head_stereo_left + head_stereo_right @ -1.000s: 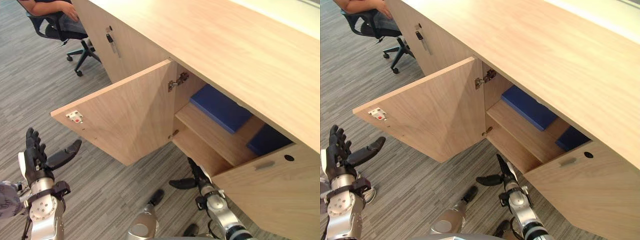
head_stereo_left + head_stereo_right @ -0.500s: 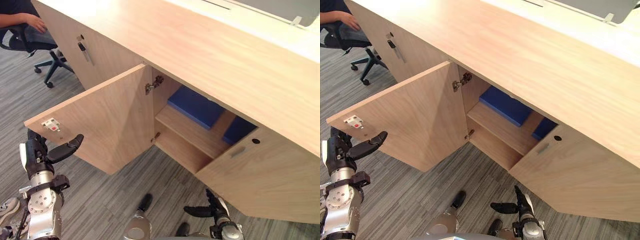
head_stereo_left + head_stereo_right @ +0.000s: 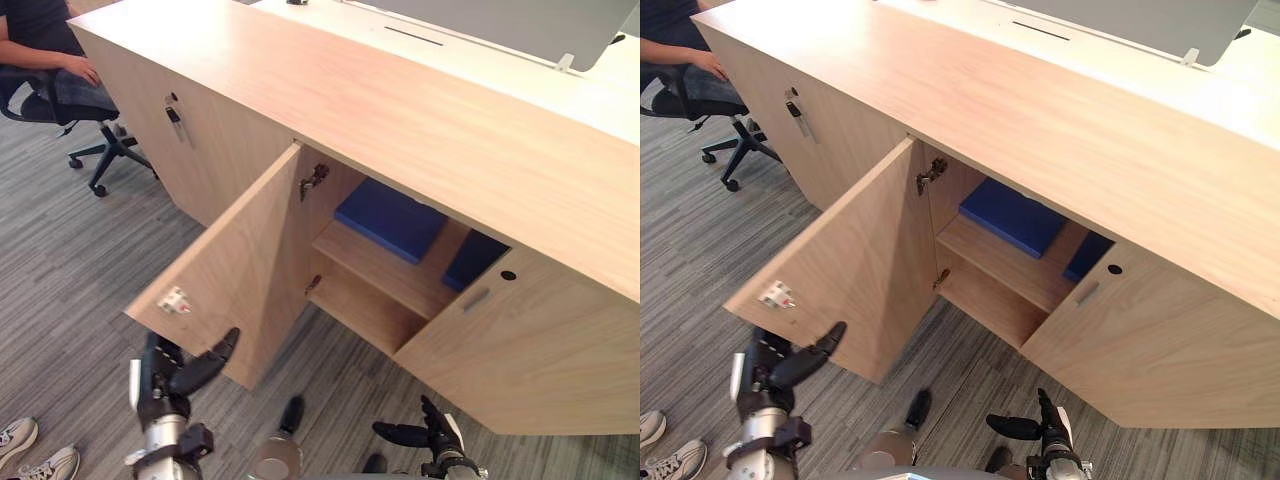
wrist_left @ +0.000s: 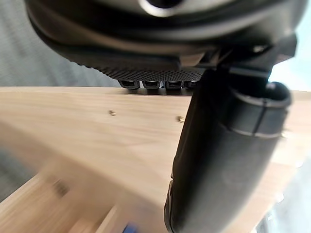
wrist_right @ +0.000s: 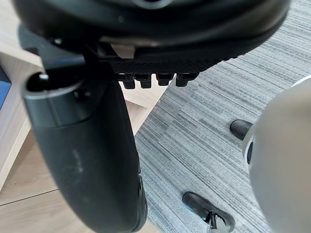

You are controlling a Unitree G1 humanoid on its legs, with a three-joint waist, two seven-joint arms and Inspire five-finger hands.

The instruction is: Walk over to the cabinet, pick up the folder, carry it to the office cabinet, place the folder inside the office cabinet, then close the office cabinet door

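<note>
Both the left hand (image 3: 168,378) and right hand (image 3: 428,438) have fingers spread – a crooked push could slip off the open door (image 3: 250,275).

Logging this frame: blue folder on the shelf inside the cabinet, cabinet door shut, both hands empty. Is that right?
No: the cabinet door is open, standing out beside the left hand, as the left eye view shows. The blue folder does lie on the shelf inside, and the left hand and right hand are both empty.
</note>
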